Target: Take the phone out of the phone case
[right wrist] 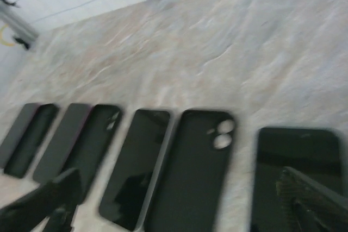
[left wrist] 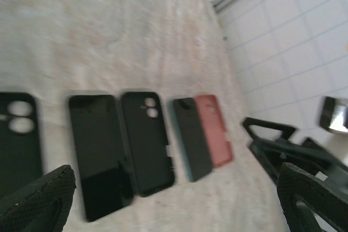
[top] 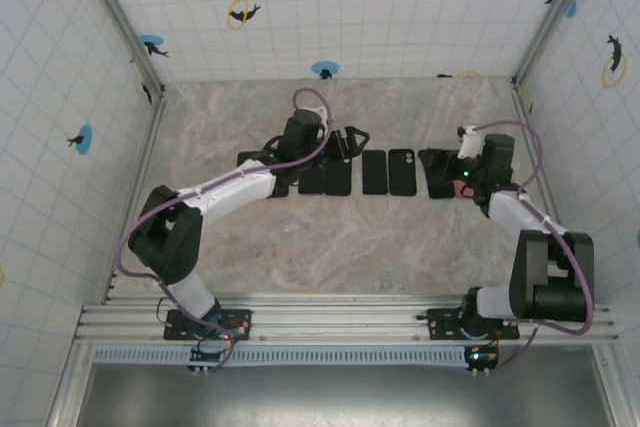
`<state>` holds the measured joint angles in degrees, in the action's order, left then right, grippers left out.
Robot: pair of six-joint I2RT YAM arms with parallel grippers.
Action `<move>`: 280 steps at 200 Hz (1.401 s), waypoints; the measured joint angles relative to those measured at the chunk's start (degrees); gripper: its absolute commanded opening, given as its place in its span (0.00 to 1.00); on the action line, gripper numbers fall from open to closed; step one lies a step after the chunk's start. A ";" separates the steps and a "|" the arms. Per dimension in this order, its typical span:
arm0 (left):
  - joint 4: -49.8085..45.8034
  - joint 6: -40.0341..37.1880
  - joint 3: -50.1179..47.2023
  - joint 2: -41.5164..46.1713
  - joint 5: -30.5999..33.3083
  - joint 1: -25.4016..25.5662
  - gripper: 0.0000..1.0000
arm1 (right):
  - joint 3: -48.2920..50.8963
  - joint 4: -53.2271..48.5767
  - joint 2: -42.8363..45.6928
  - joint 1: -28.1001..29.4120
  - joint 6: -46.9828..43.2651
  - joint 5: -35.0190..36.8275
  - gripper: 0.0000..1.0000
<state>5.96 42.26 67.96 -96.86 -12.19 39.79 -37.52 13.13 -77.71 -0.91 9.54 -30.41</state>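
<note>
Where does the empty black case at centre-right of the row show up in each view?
Top external: black case, centre-right of the row.
Left wrist: black case, just left of centre.
Right wrist: black case, lower centre.
Shared landmark: the black phone lying just left of it in all three.

Bright, even light; both wrist views blurred, perhaps by motion.

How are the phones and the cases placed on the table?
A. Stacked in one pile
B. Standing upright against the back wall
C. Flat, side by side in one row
C: in the top view the row of phones and cases lies flat in one line across the table, away from the walls.
</note>
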 measured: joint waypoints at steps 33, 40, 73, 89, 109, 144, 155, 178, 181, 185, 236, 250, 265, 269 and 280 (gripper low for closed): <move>-5.40 -11.13 -2.45 4.35 3.96 -2.47 0.98 | 0.13 -3.06 3.93 6.60 -2.78 -2.64 0.99; -6.43 -13.53 -3.28 5.55 4.79 -2.86 0.98 | 0.24 -3.26 4.85 7.17 -3.17 -3.06 0.99; -8.28 -24.02 -10.10 12.09 7.76 -6.25 0.98 | 2.01 -4.83 9.40 8.04 -5.95 -1.99 0.99; -8.72 -28.20 -14.58 14.93 10.27 -9.03 0.98 | 4.00 -6.84 11.45 8.07 -7.98 1.46 0.99; -8.46 -32.04 -20.87 17.81 13.11 -12.66 0.98 | 7.52 -8.22 13.49 8.09 -9.84 7.72 0.99; -4.61 -34.80 -33.51 22.95 15.21 -21.86 0.98 | 15.91 -5.46 15.50 8.09 -10.05 21.77 0.99; -2.62 -34.99 -36.54 24.02 16.55 -24.46 0.98 | 17.44 -3.52 15.08 8.09 -9.77 25.75 0.99; 4.42 -35.39 -42.88 25.49 18.45 -27.23 0.98 | 21.94 5.68 13.53 8.02 -9.01 32.06 0.99; 5.35 -35.41 -43.71 25.55 18.53 -27.58 0.98 | 22.75 7.02 13.31 8.02 -8.96 32.74 0.99; 7.19 -35.39 -45.05 25.64 18.49 -28.26 0.98 | 23.91 9.03 12.81 7.96 -8.90 33.73 0.99; 23.52 -36.89 -53.37 21.11 18.47 -32.74 0.98 | 33.48 29.49 5.31 4.09 -8.15 37.62 0.99; 27.87 -37.55 -54.42 19.80 17.31 -34.03 0.98 | 34.75 34.91 2.75 2.89 -7.50 36.70 0.99; 31.30 -37.99 -54.80 17.94 15.85 -35.28 0.98 | 35.34 39.58 0.13 2.23 -6.75 35.76 0.99; 32.54 -38.05 -55.08 17.40 15.47 -35.63 0.98 | 35.34 40.61 -0.52 2.12 -6.58 35.45 0.99; 35.69 -38.47 -56.39 16.41 14.38 -36.30 0.98 | 35.34 43.52 -2.54 2.01 -6.34 34.62 0.99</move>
<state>41.65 3.79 11.57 -80.44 2.20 3.49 -2.17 56.64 -80.25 1.10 3.20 4.21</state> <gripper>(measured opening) 0.976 0.990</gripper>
